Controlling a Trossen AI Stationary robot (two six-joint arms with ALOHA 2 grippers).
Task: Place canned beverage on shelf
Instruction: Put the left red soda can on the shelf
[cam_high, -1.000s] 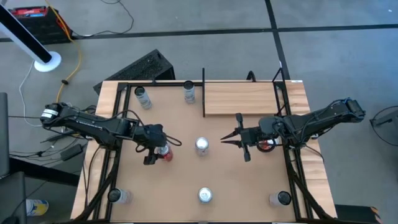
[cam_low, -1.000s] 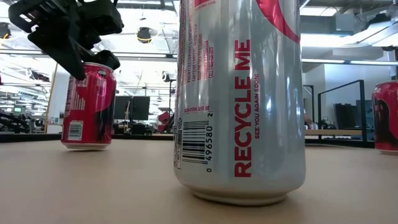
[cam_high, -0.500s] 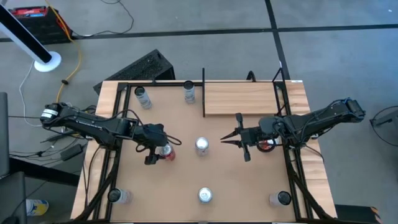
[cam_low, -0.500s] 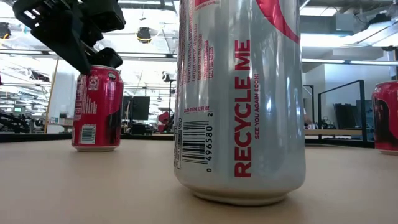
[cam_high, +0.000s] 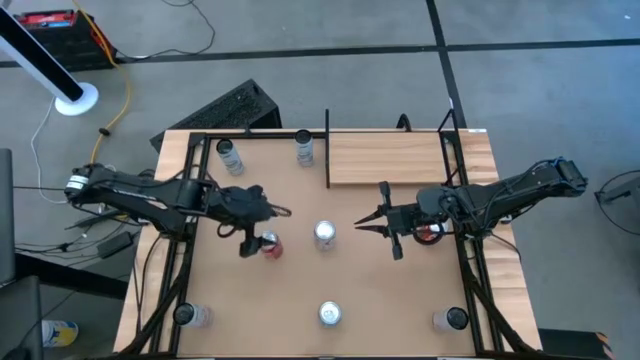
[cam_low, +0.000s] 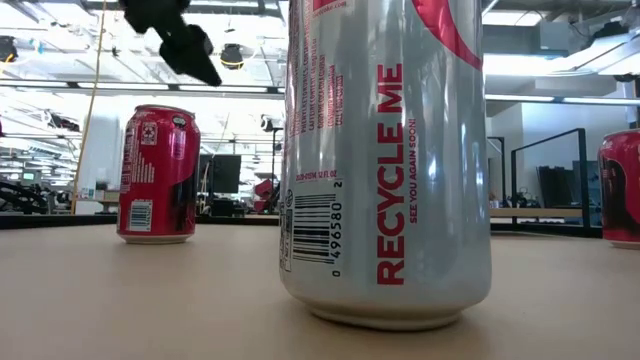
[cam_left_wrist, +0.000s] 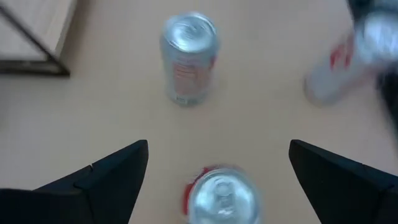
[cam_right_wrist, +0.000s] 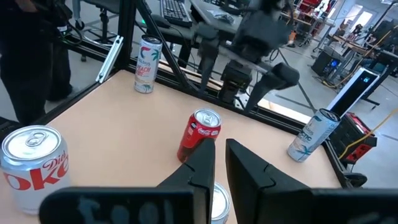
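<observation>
A red can (cam_high: 268, 245) stands upright on its base on the brown tabletop; it also shows in the low view (cam_low: 157, 175) and the left wrist view (cam_left_wrist: 221, 198). My left gripper (cam_high: 255, 226) is open and hovers just above it, its fingers (cam_left_wrist: 106, 180) wide apart and clear of the can. The shelf (cam_high: 385, 158), a pale wood board with a black upright bar (cam_high: 327, 150), lies at the far right. My right gripper (cam_high: 362, 226) is nearly shut and empty, right of a silver can (cam_high: 324, 234) at mid-table.
A silver can (cam_low: 385, 160) stands close before the low camera, near the front edge (cam_high: 330, 314). Two cans (cam_high: 230, 157) (cam_high: 304, 148) stand at the far side. Another red can (cam_high: 432, 232) sits under my right arm. Cans stand at the near corners (cam_high: 190, 315) (cam_high: 450, 318).
My left gripper moved the red can a little toward the table's right and left it standing upright on the tabletop. It has then let go and risen clear above the can, shifting slightly toward the far edge. My right arm has kept still.
</observation>
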